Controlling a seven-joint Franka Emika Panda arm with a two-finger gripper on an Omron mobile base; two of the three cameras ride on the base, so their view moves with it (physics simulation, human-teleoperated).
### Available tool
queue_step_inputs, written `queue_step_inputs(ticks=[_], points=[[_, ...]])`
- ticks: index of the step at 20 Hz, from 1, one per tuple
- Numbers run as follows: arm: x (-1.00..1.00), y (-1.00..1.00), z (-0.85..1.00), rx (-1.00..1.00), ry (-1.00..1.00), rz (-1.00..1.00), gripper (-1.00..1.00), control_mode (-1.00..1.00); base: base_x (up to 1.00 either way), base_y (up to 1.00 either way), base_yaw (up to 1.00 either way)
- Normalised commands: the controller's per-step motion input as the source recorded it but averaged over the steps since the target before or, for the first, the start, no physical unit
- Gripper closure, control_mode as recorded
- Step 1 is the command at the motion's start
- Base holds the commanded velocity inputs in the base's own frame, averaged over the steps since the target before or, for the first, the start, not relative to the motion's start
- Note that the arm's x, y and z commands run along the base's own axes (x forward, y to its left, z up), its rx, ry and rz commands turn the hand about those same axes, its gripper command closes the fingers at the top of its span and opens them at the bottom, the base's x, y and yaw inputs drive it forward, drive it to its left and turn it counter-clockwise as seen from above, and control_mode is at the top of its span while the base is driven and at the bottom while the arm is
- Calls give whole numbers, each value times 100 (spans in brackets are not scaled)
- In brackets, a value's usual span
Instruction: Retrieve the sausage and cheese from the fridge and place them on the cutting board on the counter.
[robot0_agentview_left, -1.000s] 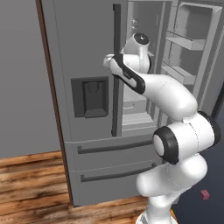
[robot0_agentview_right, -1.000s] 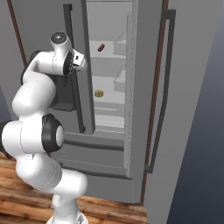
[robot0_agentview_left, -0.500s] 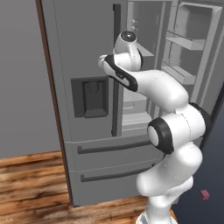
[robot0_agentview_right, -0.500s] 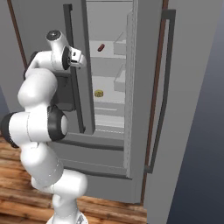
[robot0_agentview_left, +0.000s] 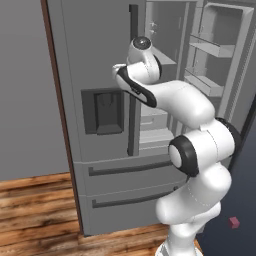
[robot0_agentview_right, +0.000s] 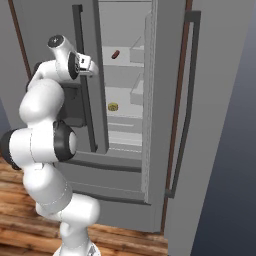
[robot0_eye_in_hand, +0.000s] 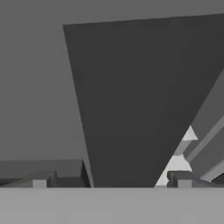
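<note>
While open, tool (robot0_agentview_right: 92, 66) left of shelved sausage (robot0_agentview_right: 115, 54).

Both base views facing fridge (robot0_agentview_left: 100, 75)

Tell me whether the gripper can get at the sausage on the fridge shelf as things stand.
Probably yes. The fridge door stands open, and the sausage lies bare on an upper shelf. The gripper, open, is beside the dark handle and must round the closed door's edge first.
</note>
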Motion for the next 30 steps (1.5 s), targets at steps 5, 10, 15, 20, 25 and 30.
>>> queue_step_inputs(ticks=[5, 10, 15, 20, 25, 30], points=[[19, 0, -21, 0, -16, -9, -100, -100, 0, 0, 0], [76, 0, -4, 0, -3, -11, 100, -100, 0, 0, 0], [34, 12, 5, 0, 0, -6, 100, -100, 0, 0, 0], [-48, 55, 18, 0, 0, 0, 100, -100, 0, 0, 0], [-100, 70, 30, 1, 2, 0, 100, -100, 0, 0, 0], [-100, 81, 29, 0, 4, 0, 100, -100, 0, 0, 0]])
